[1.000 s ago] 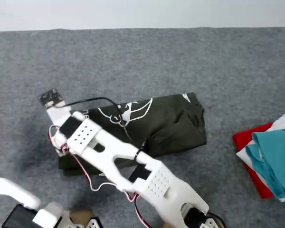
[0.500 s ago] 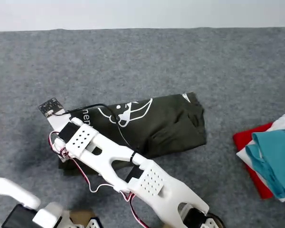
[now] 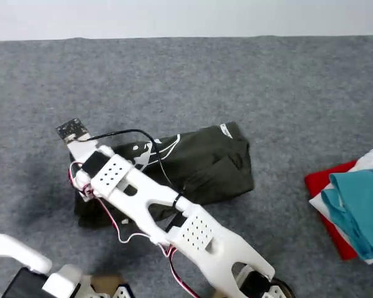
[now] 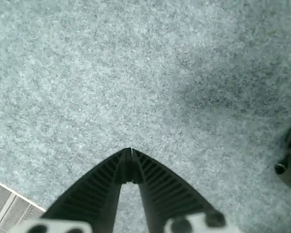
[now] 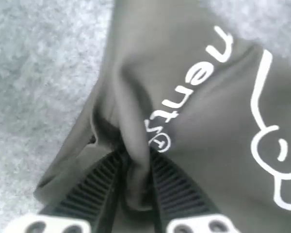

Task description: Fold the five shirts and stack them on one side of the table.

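Currently, a fold at one end of the dark shirt [image 3: 202,164] is clenched in the right pincer [image 5: 136,158], its long axis laid roughly toward the far-off stack [image 3: 351,211].

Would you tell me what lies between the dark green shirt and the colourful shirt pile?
It is bare: the high view shows grey table surface between the dark green shirt and the shirt pile.

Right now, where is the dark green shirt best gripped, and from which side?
On the dark green shirt, probably the raised ridge of cloth at the end away from the stacked shirts, from above. It lies flat on the table, so only that ridge offers a pinch; the right gripper is shut there.
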`<state>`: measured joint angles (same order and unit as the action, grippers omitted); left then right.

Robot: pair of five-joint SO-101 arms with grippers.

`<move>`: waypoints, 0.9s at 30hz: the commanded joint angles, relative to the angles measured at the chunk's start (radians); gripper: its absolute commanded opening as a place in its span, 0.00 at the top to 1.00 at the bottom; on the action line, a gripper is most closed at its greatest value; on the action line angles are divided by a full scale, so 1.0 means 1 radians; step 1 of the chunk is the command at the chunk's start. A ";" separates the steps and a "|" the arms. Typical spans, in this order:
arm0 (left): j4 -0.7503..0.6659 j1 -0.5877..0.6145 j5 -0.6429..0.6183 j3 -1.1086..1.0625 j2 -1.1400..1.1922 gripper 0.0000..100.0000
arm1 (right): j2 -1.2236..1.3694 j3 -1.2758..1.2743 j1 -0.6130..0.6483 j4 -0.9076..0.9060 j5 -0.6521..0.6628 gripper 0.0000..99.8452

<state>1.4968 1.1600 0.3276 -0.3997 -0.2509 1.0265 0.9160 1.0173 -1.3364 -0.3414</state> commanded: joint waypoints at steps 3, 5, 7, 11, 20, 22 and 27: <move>-0.014 -0.003 0.006 0.005 -0.043 1.00 | -0.002 0.149 -0.050 -0.171 0.026 0.99; -0.014 -0.005 0.006 0.007 -0.043 1.00 | -0.002 0.219 -0.062 -0.252 0.052 0.99; -0.014 -0.005 0.006 0.008 -0.043 1.00 | -0.001 0.293 -0.077 -0.326 0.060 0.99; -0.014 -0.005 0.006 0.007 -0.043 1.00 | -0.001 0.417 -0.110 -0.450 0.063 0.99; -0.028 -0.014 0.006 0.004 -0.043 1.00 | -0.028 0.480 -0.262 -0.458 0.129 0.99; -0.028 -0.015 0.006 0.004 -0.043 1.00 | -0.045 0.479 -0.286 -0.460 0.146 0.99; -0.028 -0.015 0.006 0.004 -0.043 1.00 | -0.137 0.310 -0.329 -0.461 0.186 0.99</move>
<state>1.4860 1.1523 0.3276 -0.3997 -0.2509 1.0111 1.2996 0.7196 -1.7522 -0.1864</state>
